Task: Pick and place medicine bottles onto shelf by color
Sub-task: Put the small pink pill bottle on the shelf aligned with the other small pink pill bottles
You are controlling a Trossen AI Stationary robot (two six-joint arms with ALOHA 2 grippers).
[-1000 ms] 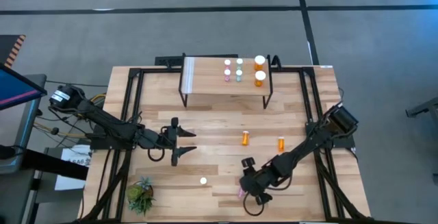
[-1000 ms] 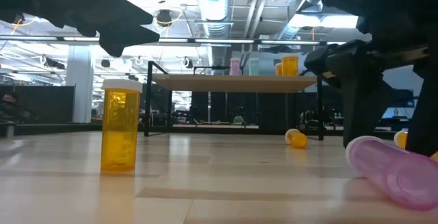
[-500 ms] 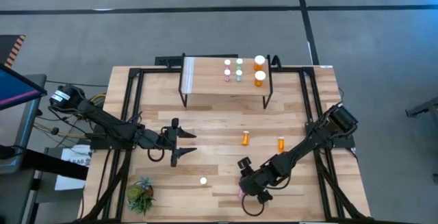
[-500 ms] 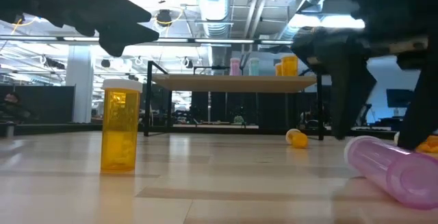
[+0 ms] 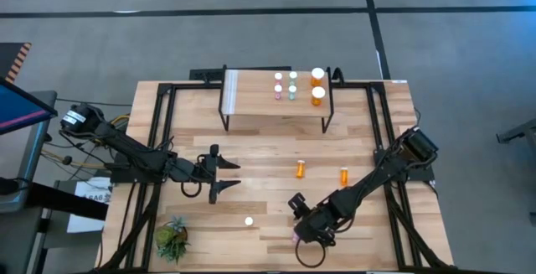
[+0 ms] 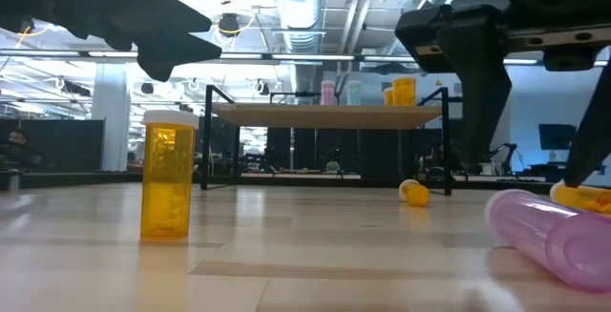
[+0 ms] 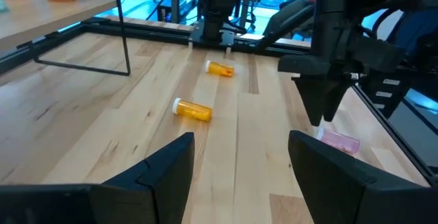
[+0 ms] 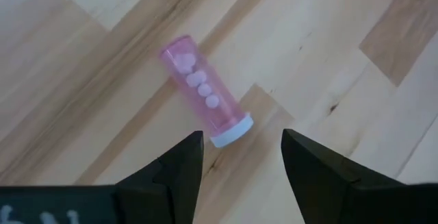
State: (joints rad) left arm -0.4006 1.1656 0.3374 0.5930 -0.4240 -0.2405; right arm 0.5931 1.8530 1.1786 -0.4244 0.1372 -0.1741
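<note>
Ten medicine bottles (image 5: 300, 169) (six shelved)

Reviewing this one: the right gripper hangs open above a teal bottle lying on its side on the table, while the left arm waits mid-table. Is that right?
Not quite. The bottle under the right gripper is pink, not teal; the right wrist view shows it clearly. The rest holds: it lies on its side on the table, the gripper is open above it, and the left gripper waits mid-table.

Both arms are matte black, built of slim jointed links with rounded housings at the joints. The left tool (image 5: 224, 175) and right tool (image 5: 306, 234) each end in two flat, tapering black fingers (image 7: 164, 172). Loose cables trail by the left arm's base.
</note>
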